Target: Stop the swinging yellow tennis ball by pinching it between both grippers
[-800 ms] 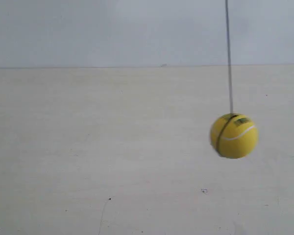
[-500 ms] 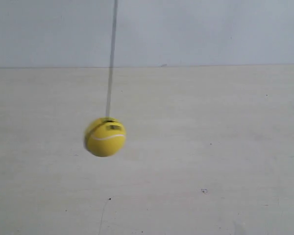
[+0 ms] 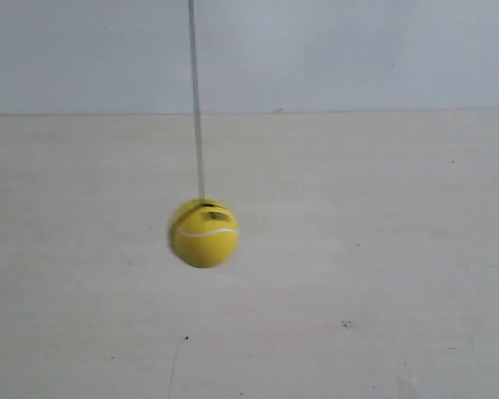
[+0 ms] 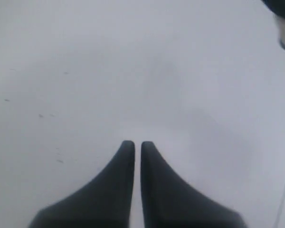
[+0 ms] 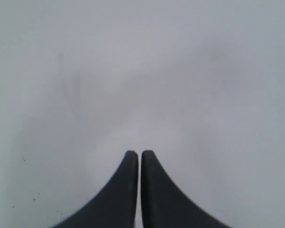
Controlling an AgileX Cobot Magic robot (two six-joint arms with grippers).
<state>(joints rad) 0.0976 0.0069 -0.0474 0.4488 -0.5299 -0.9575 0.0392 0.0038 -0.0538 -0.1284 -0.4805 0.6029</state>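
Note:
The yellow tennis ball (image 3: pixel 203 233) hangs on its thin dark string (image 3: pixel 196 100) left of centre in the exterior view, above the pale table, motion-blurred, with its white seam and sticker facing the camera. Neither arm shows in the exterior view. In the left wrist view my left gripper (image 4: pixel 134 144) is shut, its two black fingers nearly touching with nothing between them. In the right wrist view my right gripper (image 5: pixel 135 153) is likewise shut and empty. The ball is out of both wrist views.
The pale table surface (image 3: pixel 358 291) runs back to a light grey wall (image 3: pixel 333 50). A dark rounded part with a grey piece (image 4: pixel 284 23) sits in one corner of the left wrist view. Both wrist views show plain pale surface.
The ball swung from the exterior view's right across to the left, and has now come back slightly rightward. No gripper has entered the exterior view.

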